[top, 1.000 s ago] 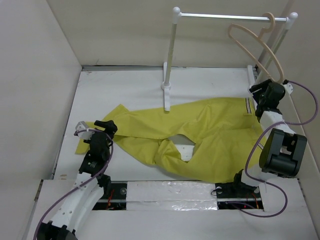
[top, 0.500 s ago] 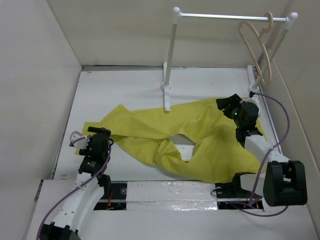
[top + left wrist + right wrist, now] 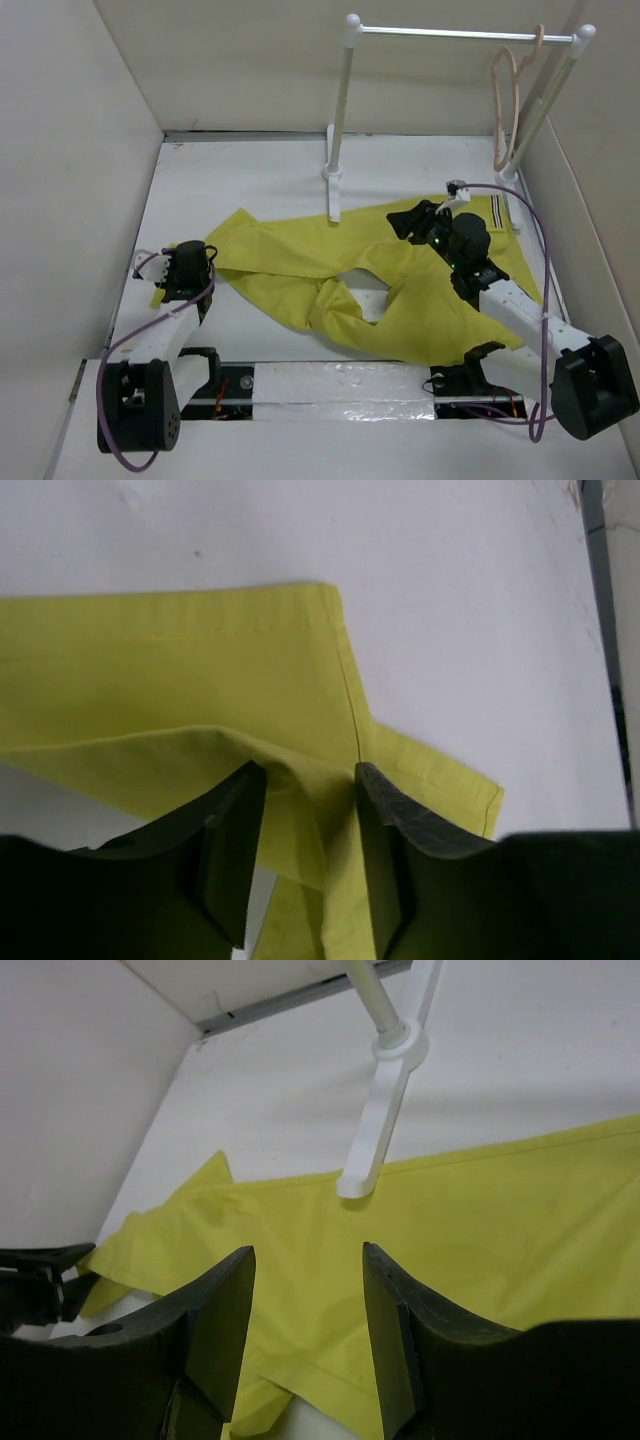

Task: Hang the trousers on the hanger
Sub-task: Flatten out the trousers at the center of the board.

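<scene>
The yellow trousers lie spread across the white table, with the striped waistband at the right and the leg ends at the left. My left gripper is down on a leg end. In the left wrist view its fingers stand apart astride a raised fold of the trousers; the cloth lies against the right finger, with a gap at the left one. My right gripper hovers open over the seat of the trousers, with nothing between its fingers. The beige hanger hangs edge-on at the rail's right end.
A white rail rack stands at the back; its left post and foot reach the trousers' upper edge. Beige walls close in the table at the left, back and right. Cables trail from both arms.
My right arm left the hanger and swung left, over the trousers. The hanger turned edge-on. My left arm drew back left and came down onto the leg end.
</scene>
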Robot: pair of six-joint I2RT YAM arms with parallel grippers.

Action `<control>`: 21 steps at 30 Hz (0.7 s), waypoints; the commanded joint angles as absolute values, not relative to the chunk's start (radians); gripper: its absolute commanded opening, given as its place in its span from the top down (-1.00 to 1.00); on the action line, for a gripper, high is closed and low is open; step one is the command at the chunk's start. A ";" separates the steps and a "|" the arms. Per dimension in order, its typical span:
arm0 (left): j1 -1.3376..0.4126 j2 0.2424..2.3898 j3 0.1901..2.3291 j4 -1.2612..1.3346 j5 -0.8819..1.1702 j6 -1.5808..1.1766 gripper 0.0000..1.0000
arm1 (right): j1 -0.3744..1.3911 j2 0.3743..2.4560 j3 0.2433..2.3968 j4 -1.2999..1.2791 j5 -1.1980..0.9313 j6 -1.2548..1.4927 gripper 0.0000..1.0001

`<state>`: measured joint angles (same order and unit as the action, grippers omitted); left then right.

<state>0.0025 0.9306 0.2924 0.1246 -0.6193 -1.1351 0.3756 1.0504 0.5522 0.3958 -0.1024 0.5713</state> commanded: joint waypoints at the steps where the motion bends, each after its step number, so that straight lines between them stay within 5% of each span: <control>1: 0.012 1.026 0.395 0.291 -0.574 -1.082 0.28 | 0.397 1.057 0.522 0.442 -0.103 0.529 -0.05; 2: 0.012 1.049 0.416 0.314 -0.548 -1.068 0.84 | 0.406 1.060 0.519 0.451 -0.097 0.526 -0.05; 3: 0.012 1.080 0.435 0.311 -0.534 -1.062 1.00 | 0.407 1.060 0.517 0.453 -0.098 0.522 -0.05; 13: -0.342 0.751 0.486 0.164 -0.724 -0.963 1.00 | 0.462 1.144 0.609 0.365 -0.017 0.440 -0.12; 15: -0.373 0.646 0.488 0.083 -0.735 -0.962 1.00 | 0.494 1.175 0.630 0.368 -0.018 0.433 0.07; 18: -0.382 0.528 0.494 0.061 -0.687 -0.942 1.00 | 0.532 1.235 0.676 0.353 -0.018 0.405 0.63; 21: -0.382 0.468 0.555 0.058 -0.624 -0.891 1.00 | 0.566 1.288 0.722 0.299 -0.015 0.356 0.61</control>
<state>-0.3740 0.5087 0.4885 0.0734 -0.6579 -0.9520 0.5331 1.2675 0.6502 0.3183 -0.0330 0.4236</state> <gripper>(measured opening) 0.010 0.189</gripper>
